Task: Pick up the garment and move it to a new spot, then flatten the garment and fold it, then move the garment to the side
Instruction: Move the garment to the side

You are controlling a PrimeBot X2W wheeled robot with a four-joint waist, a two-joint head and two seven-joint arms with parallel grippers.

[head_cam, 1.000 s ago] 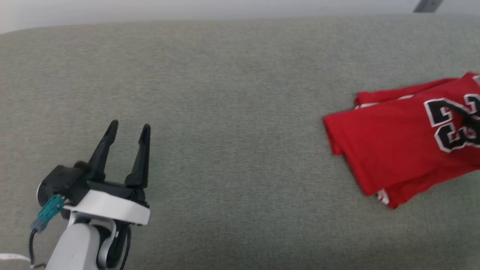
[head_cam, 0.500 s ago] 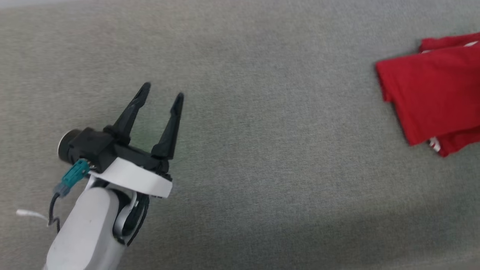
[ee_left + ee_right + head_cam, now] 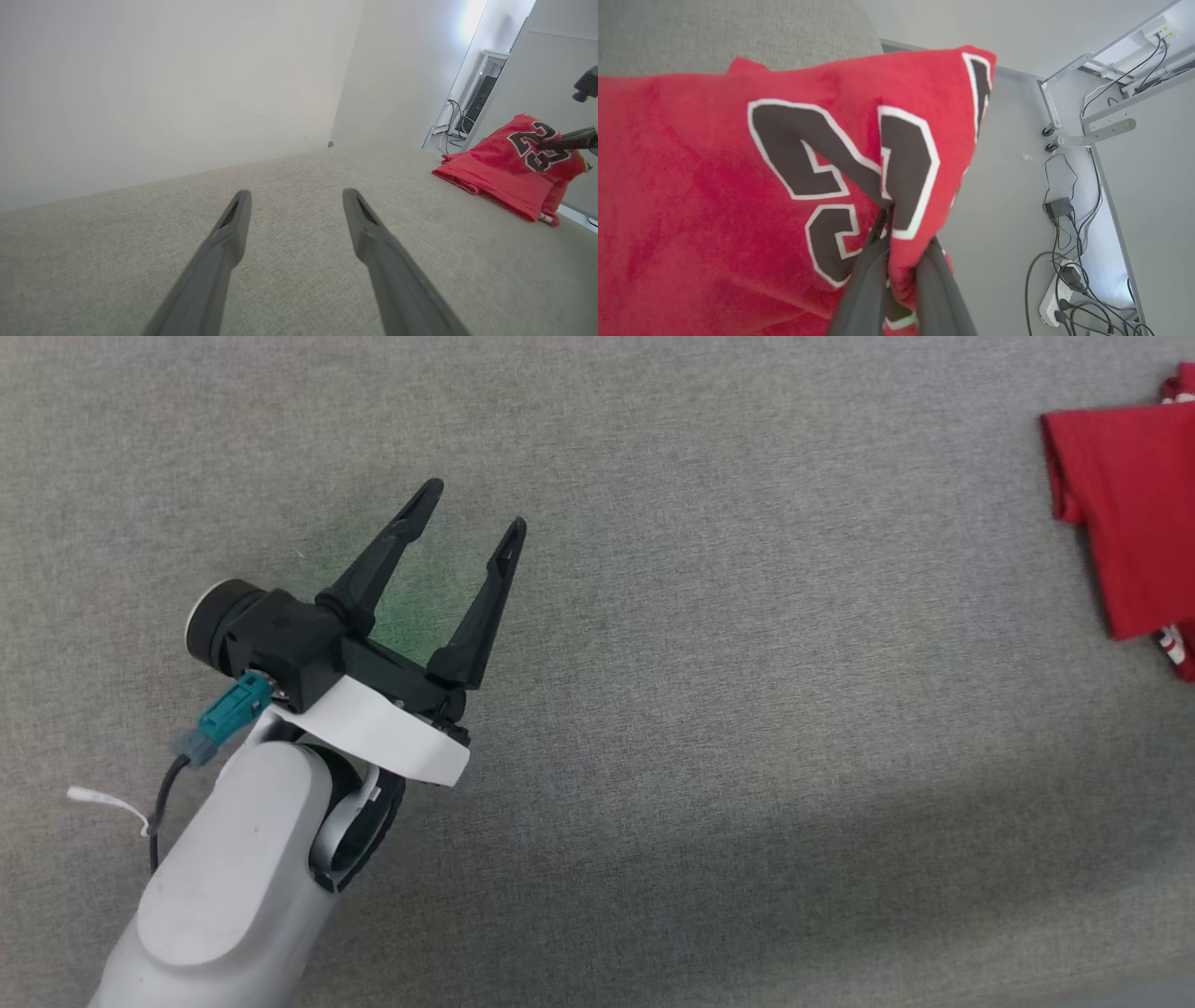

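The garment (image 3: 1134, 513), a red jersey folded into a bundle, lies at the far right edge of the grey fabric surface (image 3: 747, 709), cut off by the frame. In the left wrist view the garment (image 3: 495, 172) shows black white-outlined numbers, and my right gripper (image 3: 565, 140) pinches its top. In the right wrist view my right gripper (image 3: 896, 233) is shut on a raised fold of the garment (image 3: 714, 186) at the numbers. My left gripper (image 3: 476, 506) stands open over bare surface, far left of the garment. Its fingers (image 3: 233, 224) hold nothing.
Past the surface's right edge the floor carries cables and a power strip (image 3: 1064, 280) beside a metal desk frame (image 3: 1092, 126). A white wall (image 3: 163, 93) rises behind the surface. A small white tag (image 3: 103, 800) hangs by my left arm's cable.
The head camera has swung, so the whole picture shifted up and right. The garment now sits at the frame's right edge, somewhat farther from my left gripper, which stays open.
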